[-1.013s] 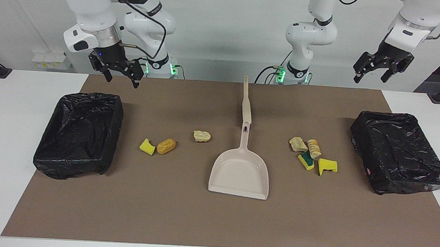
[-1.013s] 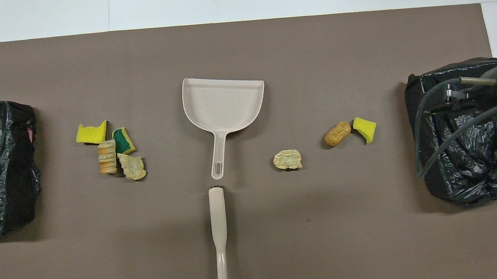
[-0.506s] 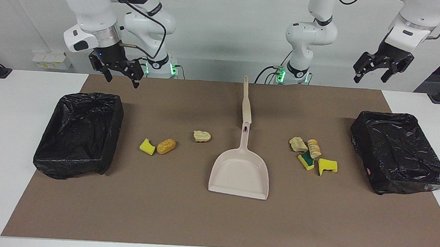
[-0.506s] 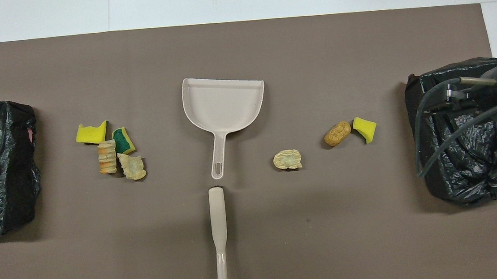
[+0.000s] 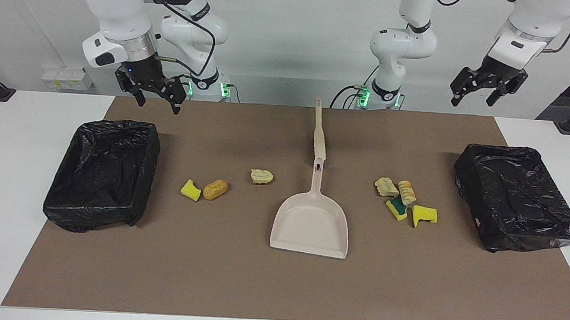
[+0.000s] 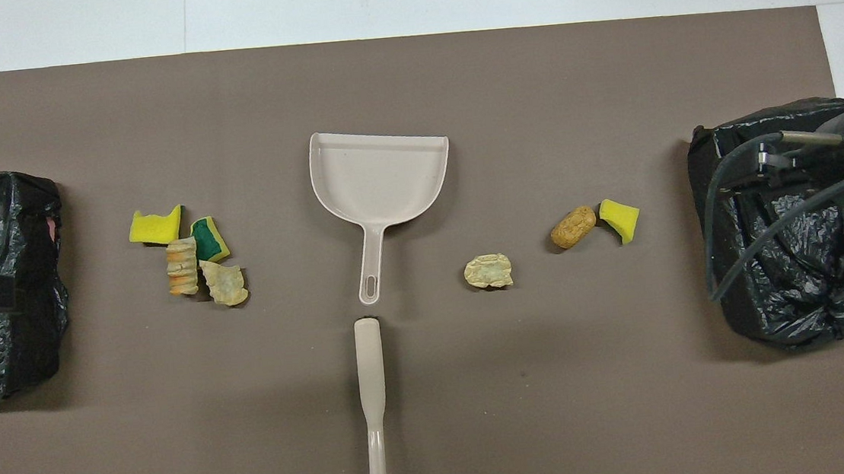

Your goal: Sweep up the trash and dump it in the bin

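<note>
Trash lies in two groups on the brown mat. Toward the right arm's end are a yellow sponge scrap (image 5: pixel 190 189), a golden-brown lump (image 5: pixel 215 189) and a pale lump (image 5: pixel 261 176). Toward the left arm's end are a pale lump (image 5: pixel 386 186), a ridged bread piece (image 5: pixel 406 192), a green-yellow sponge (image 5: pixel 397 209) and a yellow sponge (image 5: pixel 424 214). The beige dustpan (image 5: pixel 311 225) lies between the groups, with the beige brush (image 5: pixel 318 132) in line with its handle, nearer to the robots. My right gripper (image 5: pixel 155 99) is open and empty above the right arm's end of the mat. My left gripper (image 5: pixel 474 97) is open, empty and raised high.
Two bins lined with black bags stand on the mat, one at the right arm's end (image 5: pixel 92 215) and one at the left arm's end (image 5: pixel 529 241). The brown mat (image 5: pixel 210 273) covers most of the white table.
My left gripper has shifted slightly toward the middle of the table. The right gripper, the trash, the dustpan and the brush have not moved.
</note>
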`<move>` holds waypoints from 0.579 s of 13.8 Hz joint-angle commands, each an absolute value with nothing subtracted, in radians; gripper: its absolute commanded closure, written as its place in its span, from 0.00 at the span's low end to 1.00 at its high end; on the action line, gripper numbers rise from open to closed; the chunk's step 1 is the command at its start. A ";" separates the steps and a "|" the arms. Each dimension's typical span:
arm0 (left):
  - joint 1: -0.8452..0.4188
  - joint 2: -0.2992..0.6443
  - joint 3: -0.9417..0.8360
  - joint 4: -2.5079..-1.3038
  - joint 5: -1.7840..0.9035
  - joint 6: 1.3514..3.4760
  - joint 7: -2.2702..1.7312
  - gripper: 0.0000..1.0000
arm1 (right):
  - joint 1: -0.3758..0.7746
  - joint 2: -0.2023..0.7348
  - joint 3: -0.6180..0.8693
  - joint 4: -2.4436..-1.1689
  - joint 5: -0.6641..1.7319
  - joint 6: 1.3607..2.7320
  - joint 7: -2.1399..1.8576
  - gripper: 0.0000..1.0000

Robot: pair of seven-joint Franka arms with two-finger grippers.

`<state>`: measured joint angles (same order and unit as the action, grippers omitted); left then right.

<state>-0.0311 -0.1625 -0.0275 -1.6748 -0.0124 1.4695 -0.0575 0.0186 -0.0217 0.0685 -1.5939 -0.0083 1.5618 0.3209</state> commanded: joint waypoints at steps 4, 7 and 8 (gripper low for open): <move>-0.158 -0.395 -0.018 -2.024 -0.071 1.497 -0.063 0.00 | 0.006 -0.032 0.071 -1.595 0.014 1.552 0.282 0.00; -0.306 -0.451 -0.018 -2.166 -0.072 1.526 -0.110 0.00 | 0.008 -0.031 0.071 -1.598 0.017 1.577 0.287 0.00; -0.369 -0.451 -0.018 -2.202 -0.072 1.564 -0.168 0.00 | 0.012 -0.028 0.071 -1.598 0.014 1.585 0.287 0.00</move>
<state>-0.2664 -0.4039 -0.0352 -2.0905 -0.0654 1.4892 -0.0983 0.0190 -0.0217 0.0686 -1.5939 -0.0083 1.5675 0.3208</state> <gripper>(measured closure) 0.000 0.000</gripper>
